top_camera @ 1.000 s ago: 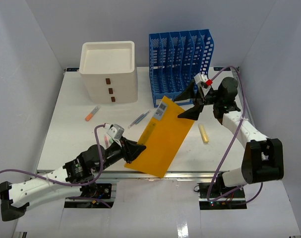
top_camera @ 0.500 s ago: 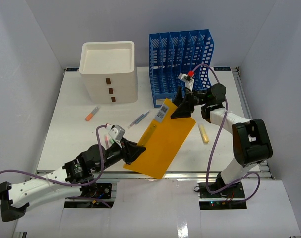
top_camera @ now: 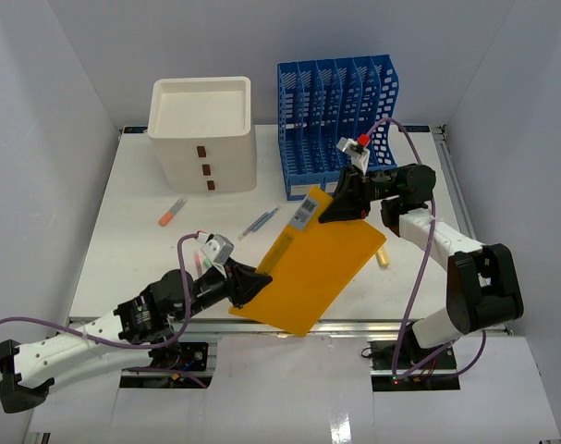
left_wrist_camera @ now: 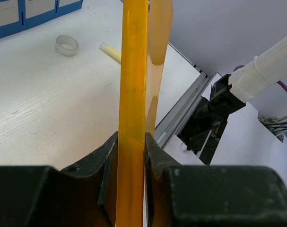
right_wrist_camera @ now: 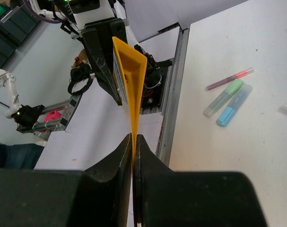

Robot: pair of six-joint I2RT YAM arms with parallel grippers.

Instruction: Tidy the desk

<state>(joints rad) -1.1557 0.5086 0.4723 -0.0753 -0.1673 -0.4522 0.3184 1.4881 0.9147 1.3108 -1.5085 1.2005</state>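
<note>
An orange folder (top_camera: 317,264) with a label at its top corner hangs tilted over the front of the white desk (top_camera: 141,250). My left gripper (top_camera: 252,280) is shut on the folder's near left edge; in the left wrist view the thick orange edge (left_wrist_camera: 133,85) fills the gap between the fingers of that gripper (left_wrist_camera: 132,142). My right gripper (top_camera: 340,205) is shut on the folder's far edge. The right wrist view shows the thin orange sheet (right_wrist_camera: 131,80) pinched between the closed jaws of the right gripper (right_wrist_camera: 134,139).
A blue file rack (top_camera: 338,116) and a white three-drawer box (top_camera: 203,134) stand at the back. An orange marker (top_camera: 172,212), a pen (top_camera: 259,223) and a yellow highlighter (top_camera: 381,256) lie on the desk. Green (right_wrist_camera: 223,97) and blue (right_wrist_camera: 234,105) highlighters lie near the front rail.
My right gripper swung in from the right and shut on the folder's far edge. The folder's far side has shifted slightly right. The left gripper kept its hold.
</note>
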